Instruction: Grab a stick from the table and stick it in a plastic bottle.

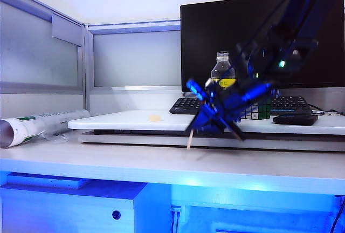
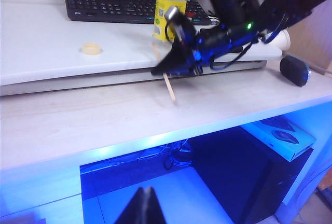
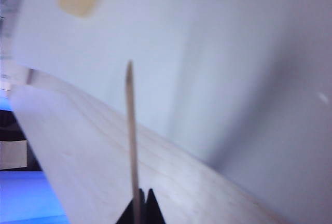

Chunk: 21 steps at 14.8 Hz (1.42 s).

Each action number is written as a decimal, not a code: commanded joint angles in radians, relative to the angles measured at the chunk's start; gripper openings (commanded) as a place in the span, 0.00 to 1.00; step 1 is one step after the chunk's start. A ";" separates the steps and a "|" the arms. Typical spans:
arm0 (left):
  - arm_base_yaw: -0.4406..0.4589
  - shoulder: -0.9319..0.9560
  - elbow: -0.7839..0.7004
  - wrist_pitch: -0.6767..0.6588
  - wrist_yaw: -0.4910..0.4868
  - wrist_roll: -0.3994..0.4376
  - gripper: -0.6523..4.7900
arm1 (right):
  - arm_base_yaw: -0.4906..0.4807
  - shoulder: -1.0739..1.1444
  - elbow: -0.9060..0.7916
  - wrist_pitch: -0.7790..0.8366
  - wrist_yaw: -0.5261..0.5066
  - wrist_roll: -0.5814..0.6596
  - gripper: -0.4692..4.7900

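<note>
Long white table [image 1: 161,163] with pale smooth top, thinner raised white board [image 1: 135,121] resting on it, white rolled tube with green print [image 1: 38,125] lying at left end, dark oval object [image 2: 294,70] near right end.

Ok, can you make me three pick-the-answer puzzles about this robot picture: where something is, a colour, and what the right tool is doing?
1. Where is the plastic bottle?
A. on the floor
B. in front of the black monitor, beside the keyboard
C. inside the rolled tube

2. What colour is the bottle's label?
A. yellow
B. red
C. purple

3. What is the right tool doing?
A. gaping, holding nothing
B. gripping the bottle
C. pinching the stick

Answers: 1 B, the screen is behind it. 2 A, the band is yellow. 3 C, the stick pokes from its closed tips over the table.
</note>
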 commanded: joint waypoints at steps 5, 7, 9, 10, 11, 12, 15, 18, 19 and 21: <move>0.001 0.001 0.002 0.011 0.006 0.000 0.11 | 0.002 -0.129 0.003 0.001 -0.006 -0.008 0.07; 0.001 0.000 0.002 0.011 0.005 0.000 0.11 | 0.002 -0.287 0.003 -0.002 0.043 -0.106 0.07; 0.001 0.000 0.002 0.011 0.006 0.000 0.11 | 0.000 -0.357 0.016 0.032 0.109 -0.202 0.07; 0.001 0.000 0.002 0.011 0.006 0.000 0.11 | 0.000 -0.361 0.032 0.031 0.110 -0.222 0.07; 0.001 0.000 0.002 0.011 0.005 0.000 0.11 | 0.000 -0.361 0.071 0.027 0.110 -0.256 0.07; 0.001 0.000 0.002 0.011 0.005 0.000 0.11 | 0.000 -0.361 0.101 0.021 0.111 -0.292 0.07; 0.001 0.000 0.002 0.011 -0.021 0.001 0.11 | -0.005 -0.356 0.276 -0.056 0.282 -0.593 0.07; 0.001 0.001 0.002 0.012 -0.045 0.001 0.11 | -0.005 -0.356 0.276 -0.054 0.332 -0.696 0.07; 0.001 0.001 0.002 0.012 -0.067 0.001 0.11 | -0.005 -0.349 0.276 -0.037 0.334 -0.714 0.07; 0.001 0.001 0.002 0.014 -0.087 0.002 0.11 | -0.017 -0.328 0.276 -0.007 0.335 -0.715 0.07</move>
